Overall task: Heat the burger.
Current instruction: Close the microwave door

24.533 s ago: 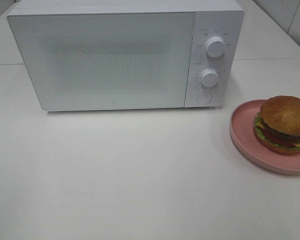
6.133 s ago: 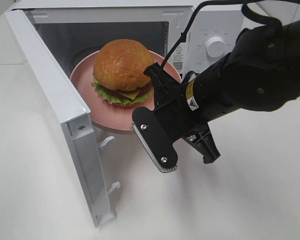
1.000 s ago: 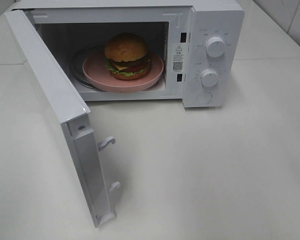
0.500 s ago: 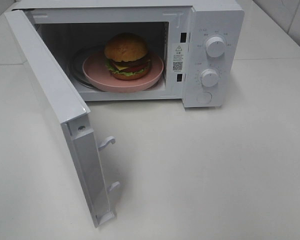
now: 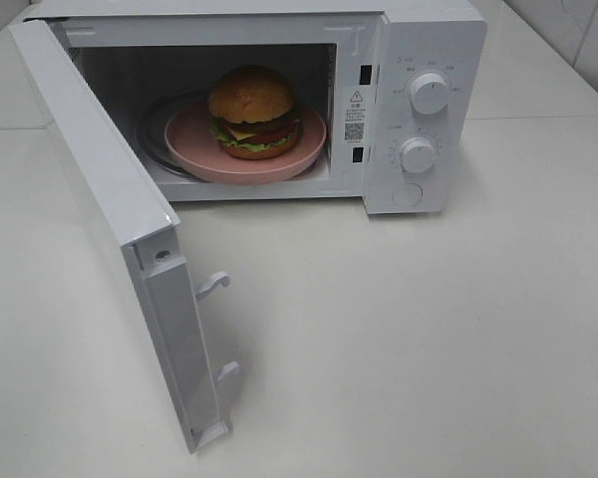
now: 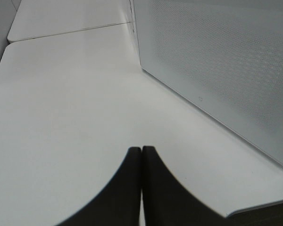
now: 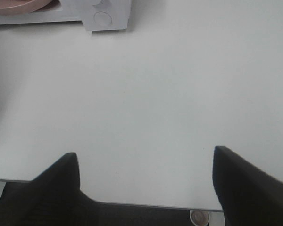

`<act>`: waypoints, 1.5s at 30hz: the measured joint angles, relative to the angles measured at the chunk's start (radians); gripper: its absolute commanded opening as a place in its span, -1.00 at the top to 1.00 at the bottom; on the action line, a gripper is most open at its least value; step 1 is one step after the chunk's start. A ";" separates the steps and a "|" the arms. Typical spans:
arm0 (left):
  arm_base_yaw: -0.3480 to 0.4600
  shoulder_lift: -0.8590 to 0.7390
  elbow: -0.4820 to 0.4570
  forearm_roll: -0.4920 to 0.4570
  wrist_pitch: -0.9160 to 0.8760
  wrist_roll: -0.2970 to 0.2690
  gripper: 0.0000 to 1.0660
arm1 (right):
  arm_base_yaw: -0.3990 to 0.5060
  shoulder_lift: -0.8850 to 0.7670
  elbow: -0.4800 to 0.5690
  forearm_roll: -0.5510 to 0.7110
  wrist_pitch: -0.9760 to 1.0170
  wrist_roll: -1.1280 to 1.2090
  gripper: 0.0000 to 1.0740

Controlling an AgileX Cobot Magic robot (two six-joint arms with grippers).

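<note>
The burger sits on the pink plate inside the microwave, upper centre. The door stands wide, its edge reaching lower left, and white table spreads right. The left gripper has its jaws pressed together; the right gripper is spread wide.

**Left gripper closed, right gripper spread wide**

The left gripper is showing in its own wrist camera with its two dark fingers pressing flat against each other. Only a thin seam is running between them from the tips back, and the jaws are standing fully closed. The outer edges are flaring away from the tips in smooth curves.

The right gripper is showing in its wrist camera with its dark fingertips sitting at opposite sides of the frame, well apart. Its jaws are standing wide open.

Neither pair is clamping on anything.
</note>
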 measured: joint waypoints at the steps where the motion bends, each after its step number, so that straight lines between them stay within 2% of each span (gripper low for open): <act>1: 0.000 0.000 0.000 0.000 0.000 0.000 0.99 | 0.000 0.000 0.000 0.000 0.000 0.000 -0.39; 11: 0.000 0.000 0.000 0.000 0.000 0.000 0.99 | 0.000 -0.129 0.032 0.074 -0.040 -0.130 -0.39; 41: 0.000 0.000 0.000 0.000 0.000 0.000 0.99 | 0.000 -0.130 0.066 0.074 -0.094 -0.138 -0.39; 45: 0.000 0.000 0.000 -0.028 0.000 0.000 0.99 | -0.017 -0.130 0.066 0.074 -0.094 -0.136 -0.39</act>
